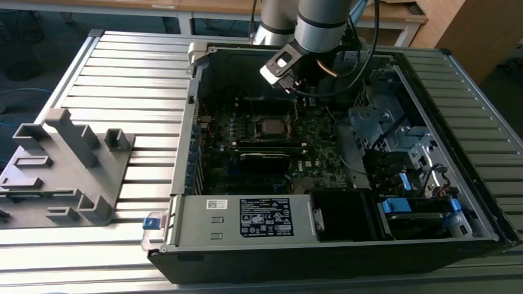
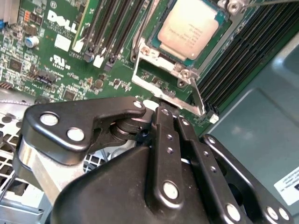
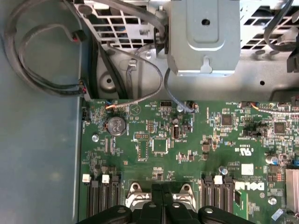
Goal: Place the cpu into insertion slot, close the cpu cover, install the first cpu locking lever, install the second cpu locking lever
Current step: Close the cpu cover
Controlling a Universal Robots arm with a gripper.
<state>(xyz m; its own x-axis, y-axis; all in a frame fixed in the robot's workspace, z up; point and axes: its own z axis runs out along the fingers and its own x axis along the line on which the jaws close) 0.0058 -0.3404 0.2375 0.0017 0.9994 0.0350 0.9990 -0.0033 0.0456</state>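
Closest, in the second wrist view, my gripper [image 2: 161,109] has its fingers pressed together near a locking lever [image 2: 198,95]. The cpu [image 2: 191,25] lies beside the open cpu cover [image 2: 161,63]. First wrist view: motherboard [image 3: 187,140] below me. Exterior view: I hang over it, and I'd press squarely, slowly.

Exterior view: light is uneven. The slatted table [image 1: 122,67] reads bright, and the computer case [image 1: 237,79] interior lies in shadow. Second wrist view: soft glare on the cpu [image 2: 191,25] face, with small highlights on the black gripper [image 2: 170,114] rivets. First wrist view: the motherboard [image 3: 154,149] is evenly lit.
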